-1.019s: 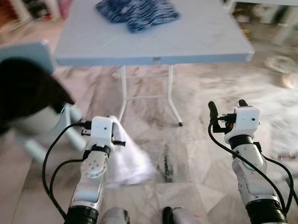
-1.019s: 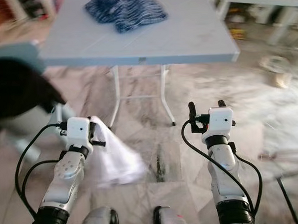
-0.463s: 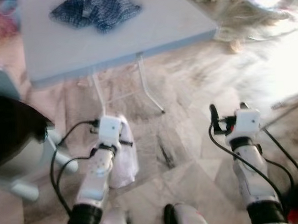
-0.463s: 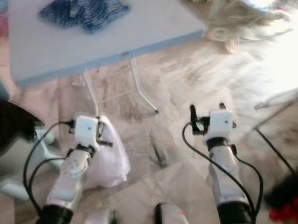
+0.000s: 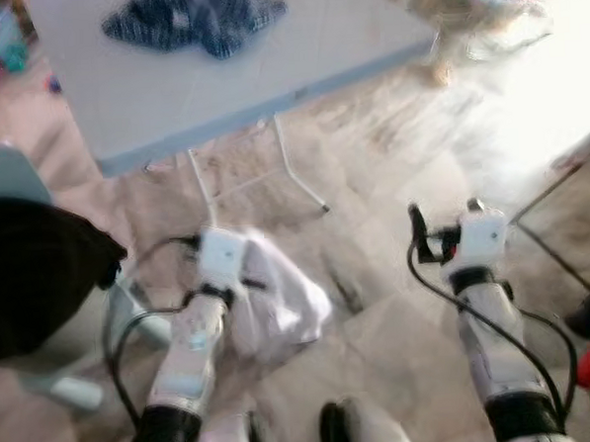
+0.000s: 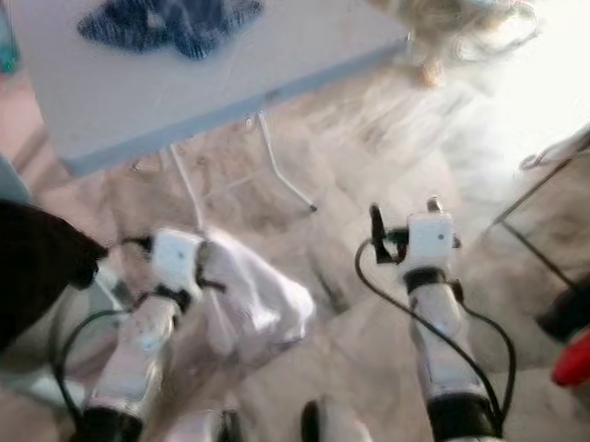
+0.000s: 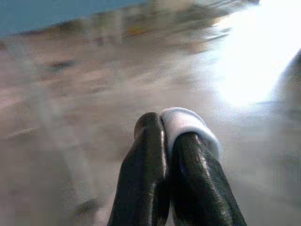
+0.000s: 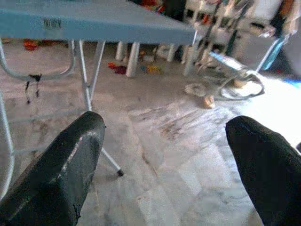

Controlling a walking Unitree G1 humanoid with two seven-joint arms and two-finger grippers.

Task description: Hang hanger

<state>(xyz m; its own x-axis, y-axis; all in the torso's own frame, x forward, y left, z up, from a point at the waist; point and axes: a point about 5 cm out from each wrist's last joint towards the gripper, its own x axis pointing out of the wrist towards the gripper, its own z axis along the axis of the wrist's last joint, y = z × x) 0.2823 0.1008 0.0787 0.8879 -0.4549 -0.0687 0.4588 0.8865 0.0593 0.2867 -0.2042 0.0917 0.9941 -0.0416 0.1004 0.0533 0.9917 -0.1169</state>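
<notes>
Currently, carrying: the left pincer [image 5: 239,246] is clamped on a white garment [image 5: 279,301] that droops toward 4 o'clock of it; no hanger can be made out.
Right pincer [image 5: 443,211]: spread wide, holding nothing.
Relation: left arm alone bears the load; a thin dark frame [image 5: 559,167] lies at 3 o'clock.
Counter [image 5: 266,54]: at 12 o'clock, blue cloth [image 5: 193,16] on it.
Change: view swung; cloth flares rightward.

garment [image 5: 193,18] on table [image 5: 296,53], chair [image 5: 20,265] left
</notes>
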